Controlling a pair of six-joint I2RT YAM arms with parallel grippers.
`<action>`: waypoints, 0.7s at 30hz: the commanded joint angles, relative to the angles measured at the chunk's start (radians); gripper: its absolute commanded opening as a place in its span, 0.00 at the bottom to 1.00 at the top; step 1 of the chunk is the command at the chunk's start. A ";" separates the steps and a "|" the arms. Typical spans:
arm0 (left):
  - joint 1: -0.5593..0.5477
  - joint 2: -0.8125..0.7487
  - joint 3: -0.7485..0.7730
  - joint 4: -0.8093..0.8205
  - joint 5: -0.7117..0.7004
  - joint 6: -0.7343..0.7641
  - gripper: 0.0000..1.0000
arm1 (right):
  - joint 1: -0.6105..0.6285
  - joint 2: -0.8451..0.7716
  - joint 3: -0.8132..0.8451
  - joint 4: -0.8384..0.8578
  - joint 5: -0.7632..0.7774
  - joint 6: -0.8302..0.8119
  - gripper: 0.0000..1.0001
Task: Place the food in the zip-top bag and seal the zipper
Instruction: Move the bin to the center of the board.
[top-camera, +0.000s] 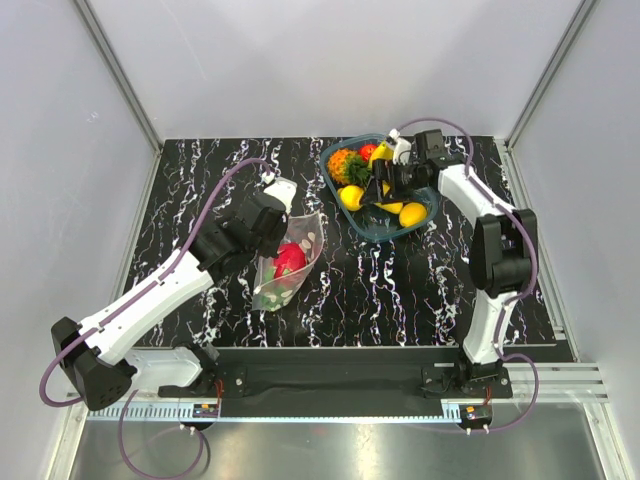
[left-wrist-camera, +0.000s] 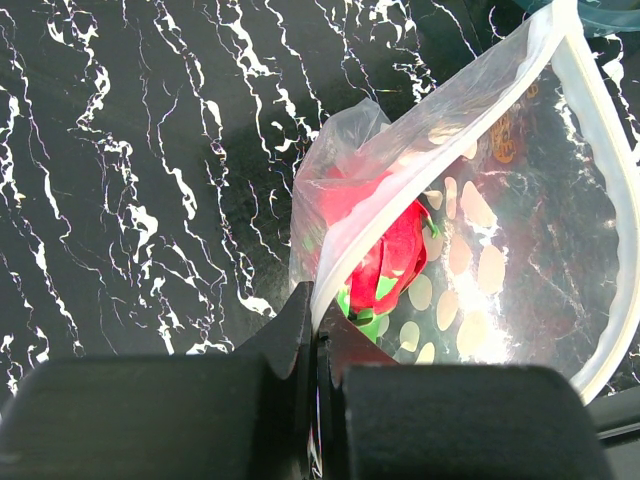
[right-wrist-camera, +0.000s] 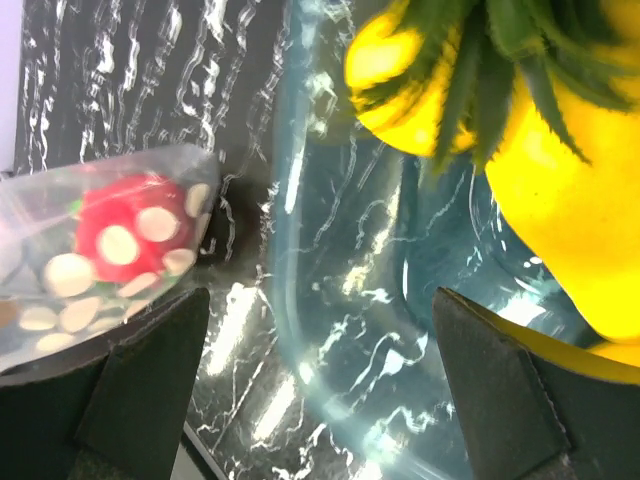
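The only print that might be writing is a small orange mark on the bag (left-wrist-camera: 470, 200), seen in the left wrist view and too blurred to read. The rest of its pattern is pale dots.

The left gripper (left-wrist-camera: 315, 330) is pinched shut on the bag's white zipper strip (left-wrist-camera: 600, 150) and holds that edge up off the table (top-camera: 400, 290), so the mouth gapes. The dragon fruit (left-wrist-camera: 395, 255) lies inside the bag, just beyond the closed fingertips, its green scales showing through the plastic. From above, the bag stands left of the table's middle, with its open mouth toward the near edge.

The right gripper (right-wrist-camera: 320, 300) is spread wide and holds nothing. It hangs inside the teal basket (top-camera: 378, 228) at the back right. Bare basket floor shows between its fingers (right-wrist-camera: 150, 370), and a yellow fruit (right-wrist-camera: 570, 210) with green leaves over it sits just off one finger. Another yellow fruit (top-camera: 351, 196), a pineapple (top-camera: 345, 163) and a small red fruit (top-camera: 368, 151) also lie in the basket.

Bag and basket stand near each other but apart, with a strip of dark marbled tabletop between them. More tabletop shows toward the near edge and on the far left, up to the white walls (top-camera: 60, 150).
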 joint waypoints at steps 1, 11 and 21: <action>0.005 -0.003 0.015 0.037 0.018 0.011 0.00 | -0.006 -0.141 0.139 -0.056 0.076 -0.029 1.00; 0.006 -0.010 0.011 0.039 0.021 0.013 0.00 | -0.008 0.034 0.462 -0.147 0.217 -0.193 1.00; 0.006 0.001 0.011 0.039 0.033 0.016 0.00 | -0.010 0.328 0.794 0.022 0.588 -0.245 1.00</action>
